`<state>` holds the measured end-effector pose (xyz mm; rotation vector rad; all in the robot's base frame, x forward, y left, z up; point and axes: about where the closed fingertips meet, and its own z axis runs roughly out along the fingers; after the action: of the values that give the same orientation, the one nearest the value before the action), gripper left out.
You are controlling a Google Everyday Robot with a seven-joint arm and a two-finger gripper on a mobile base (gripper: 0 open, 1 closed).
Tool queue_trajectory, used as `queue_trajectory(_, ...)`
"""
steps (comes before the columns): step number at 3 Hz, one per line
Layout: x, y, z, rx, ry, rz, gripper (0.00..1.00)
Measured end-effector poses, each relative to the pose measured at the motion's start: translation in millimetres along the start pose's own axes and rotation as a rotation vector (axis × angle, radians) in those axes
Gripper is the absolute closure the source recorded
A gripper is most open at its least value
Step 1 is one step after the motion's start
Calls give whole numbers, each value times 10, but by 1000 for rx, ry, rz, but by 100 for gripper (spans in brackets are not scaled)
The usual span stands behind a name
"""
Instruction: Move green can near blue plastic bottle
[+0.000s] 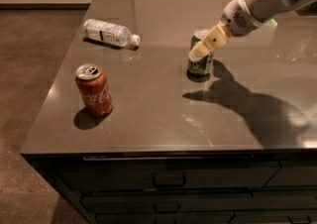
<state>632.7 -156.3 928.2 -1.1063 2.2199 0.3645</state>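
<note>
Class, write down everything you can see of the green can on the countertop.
The green can is small, dark green metal with pale markings and a silvery top. It stands roughly upright on the dark countertop, right of centre, well apart from the red can and the lying bottle. The gripper reaches in from the upper right and overlaps its upper half, hiding part of it; it does not grip the can.
</note>
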Motion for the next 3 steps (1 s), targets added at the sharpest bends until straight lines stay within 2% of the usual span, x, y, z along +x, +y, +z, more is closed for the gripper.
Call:
queue_trajectory(1, 43, -45, 150, -8, 19, 25, 0)
queue_trajectory(2, 11, -70, 212, -13, 20, 42, 24)
queue_trajectory(3, -115, -45, 167, -18, 1, 30, 47)
